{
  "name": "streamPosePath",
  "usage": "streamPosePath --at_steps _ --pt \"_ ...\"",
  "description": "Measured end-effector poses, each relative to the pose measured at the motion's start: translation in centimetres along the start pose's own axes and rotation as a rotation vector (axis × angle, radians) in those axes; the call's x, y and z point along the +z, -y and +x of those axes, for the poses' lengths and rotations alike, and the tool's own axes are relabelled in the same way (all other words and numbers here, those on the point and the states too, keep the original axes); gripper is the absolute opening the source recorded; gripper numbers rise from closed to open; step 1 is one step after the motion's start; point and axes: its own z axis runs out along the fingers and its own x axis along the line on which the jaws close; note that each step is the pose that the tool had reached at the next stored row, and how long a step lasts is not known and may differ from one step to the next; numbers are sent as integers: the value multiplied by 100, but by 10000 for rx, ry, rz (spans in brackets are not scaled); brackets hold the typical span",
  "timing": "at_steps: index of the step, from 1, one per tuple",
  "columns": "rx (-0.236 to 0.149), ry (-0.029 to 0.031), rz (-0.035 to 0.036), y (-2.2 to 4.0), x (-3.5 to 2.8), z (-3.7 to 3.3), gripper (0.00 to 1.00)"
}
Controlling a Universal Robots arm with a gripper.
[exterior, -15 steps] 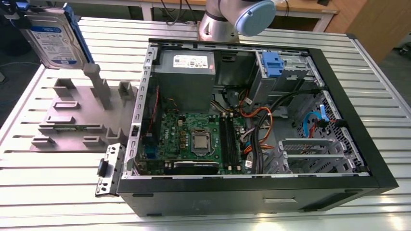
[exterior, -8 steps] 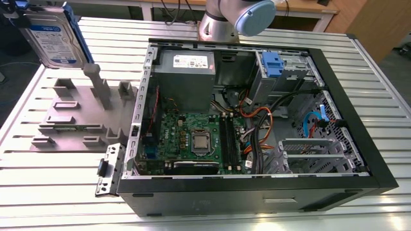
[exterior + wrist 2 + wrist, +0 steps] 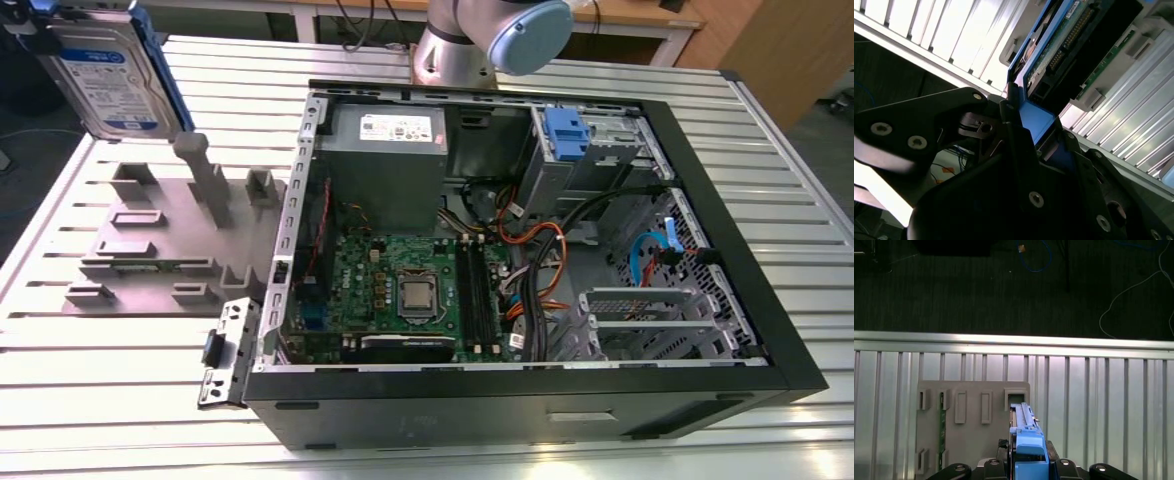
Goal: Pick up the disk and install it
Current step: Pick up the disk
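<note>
Gripper [image 3: 1029, 458] clamps the disk [image 3: 114, 75] above the grey fixture [image 3: 147, 250], outside the case [image 3: 507, 410].

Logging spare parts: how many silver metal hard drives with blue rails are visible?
1: the silver metal disk, in the gripper at the exterior view's upper left. Others may be hidden.

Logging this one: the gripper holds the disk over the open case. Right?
Not quite. The gripper holds the disk, but over the grey fixture, to the exterior view's left of the case. The exterior view shows it.
</note>
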Motion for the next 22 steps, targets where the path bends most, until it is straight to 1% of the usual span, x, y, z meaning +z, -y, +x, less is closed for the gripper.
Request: streamPosePath --at_steps 22 --pt "0 0 0 -2 -76 -4 37"
